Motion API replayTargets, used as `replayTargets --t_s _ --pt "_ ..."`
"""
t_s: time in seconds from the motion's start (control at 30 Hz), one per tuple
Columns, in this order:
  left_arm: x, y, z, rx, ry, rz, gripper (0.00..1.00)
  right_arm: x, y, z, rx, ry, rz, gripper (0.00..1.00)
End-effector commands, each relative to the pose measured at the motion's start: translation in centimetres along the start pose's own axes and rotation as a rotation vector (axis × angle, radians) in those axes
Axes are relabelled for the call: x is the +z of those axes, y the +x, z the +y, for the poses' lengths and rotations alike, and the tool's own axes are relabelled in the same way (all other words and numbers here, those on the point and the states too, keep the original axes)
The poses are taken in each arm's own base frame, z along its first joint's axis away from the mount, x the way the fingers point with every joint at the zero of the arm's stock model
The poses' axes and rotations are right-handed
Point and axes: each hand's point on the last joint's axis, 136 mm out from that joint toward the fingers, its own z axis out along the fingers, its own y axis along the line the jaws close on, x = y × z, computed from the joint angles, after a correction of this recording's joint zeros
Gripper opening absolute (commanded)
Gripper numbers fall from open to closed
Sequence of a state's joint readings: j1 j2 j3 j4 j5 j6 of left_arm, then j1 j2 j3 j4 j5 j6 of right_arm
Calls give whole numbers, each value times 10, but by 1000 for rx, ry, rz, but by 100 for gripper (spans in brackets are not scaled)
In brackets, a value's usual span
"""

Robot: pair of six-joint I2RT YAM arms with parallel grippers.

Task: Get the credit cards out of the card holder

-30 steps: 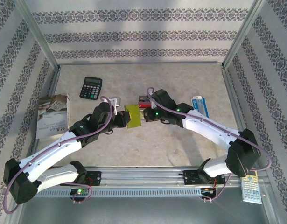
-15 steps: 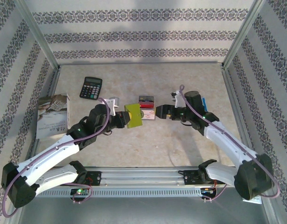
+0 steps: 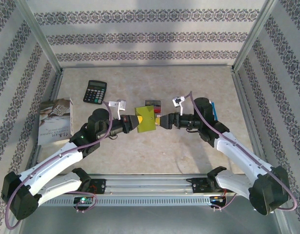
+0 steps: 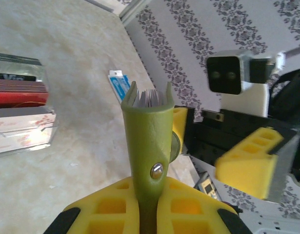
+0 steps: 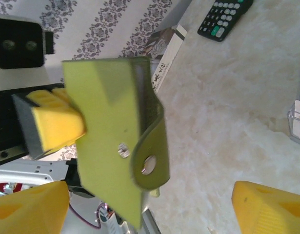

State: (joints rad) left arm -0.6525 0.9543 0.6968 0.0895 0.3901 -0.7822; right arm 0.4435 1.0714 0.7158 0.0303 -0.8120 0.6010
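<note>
Patterned walls (image 3: 150, 39) ring the pale table (image 3: 189, 83) seen from above: your left gripper (image 3: 134, 122) is clamped on the green card holder (image 3: 146, 119) between the arms, the right gripper (image 3: 164, 121) wide open just beside it. Left wrist shows cards (image 4: 149, 97) peeking from its top. Right wrist shows your fingers (image 5: 267, 204) either side, so pinch those edges squarely.

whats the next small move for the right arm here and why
Probably ease the right gripper forward and close it on the cards. Its jaws stand open right beside the card holder, which the left gripper has clamped at the other end. In the left wrist view, pale card edges poke from the holder's open end, so there seems to be enough to pinch.
</note>
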Motion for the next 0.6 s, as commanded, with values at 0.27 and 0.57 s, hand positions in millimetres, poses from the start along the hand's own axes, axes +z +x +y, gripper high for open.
replayTargets --t_s 0.27,0.57 --pt "2 -12 -28 18 137 -17 0 7 -12 10 -48 -15 -11 70" --pt "2 -12 -26 19 129 -19 0 -6 -16 1 -33 7 -43 56"
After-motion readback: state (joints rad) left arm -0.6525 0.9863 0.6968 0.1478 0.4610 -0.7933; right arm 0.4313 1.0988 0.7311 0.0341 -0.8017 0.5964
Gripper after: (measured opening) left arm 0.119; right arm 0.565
